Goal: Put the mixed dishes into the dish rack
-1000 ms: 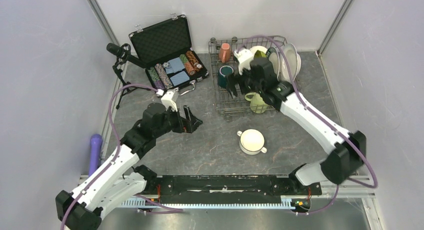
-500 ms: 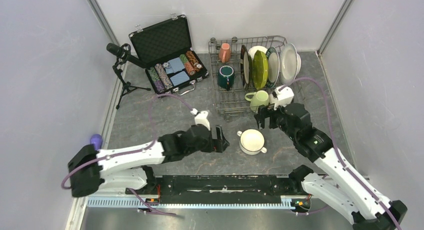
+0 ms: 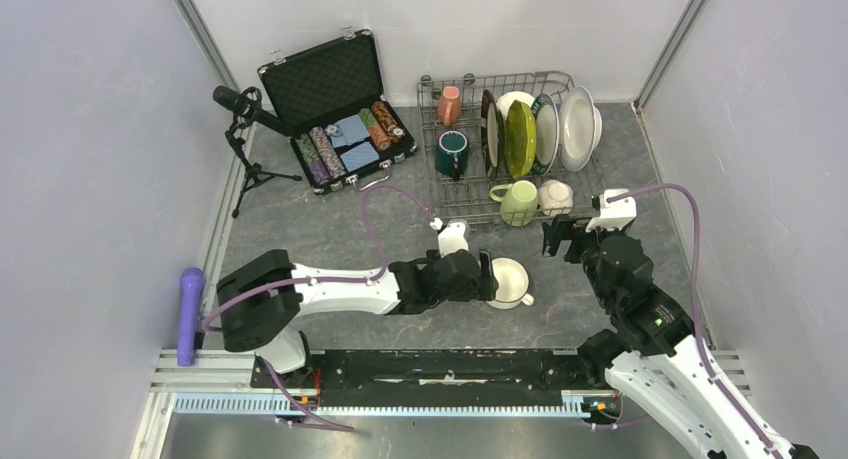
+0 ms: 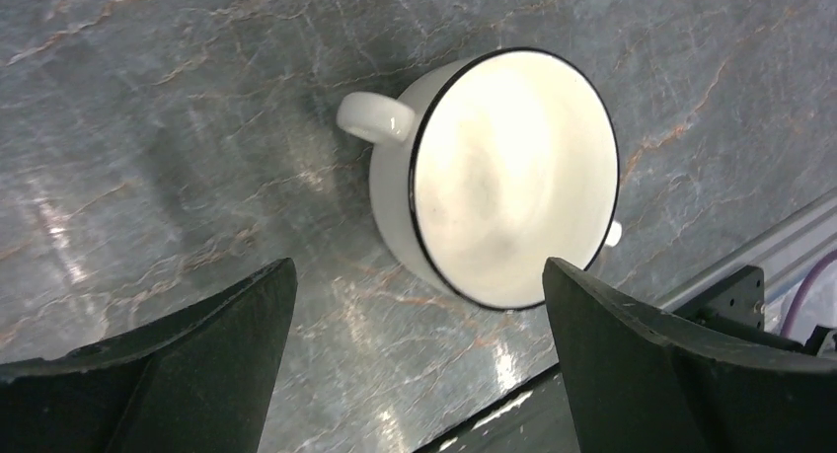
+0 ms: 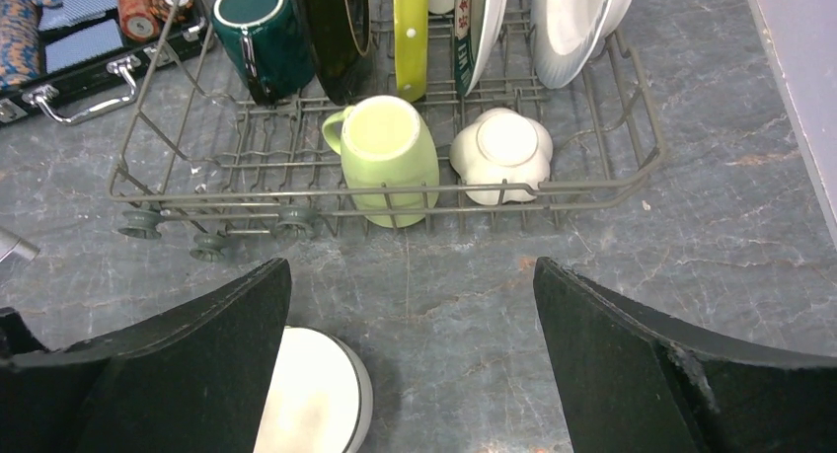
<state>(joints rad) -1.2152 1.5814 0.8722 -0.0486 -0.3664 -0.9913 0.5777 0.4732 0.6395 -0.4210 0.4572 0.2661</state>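
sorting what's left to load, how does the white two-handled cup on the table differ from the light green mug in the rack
The white black-rimmed ceramic cup sits on the grey marbled table, outside the grey wire dish rack; the light-green ceramic mug is already inside it. The white cup is wide and shallow with two small handles; the green mug is taller and narrower with one. The white cup stands mouth up, empty; the green mug stands mouth down.
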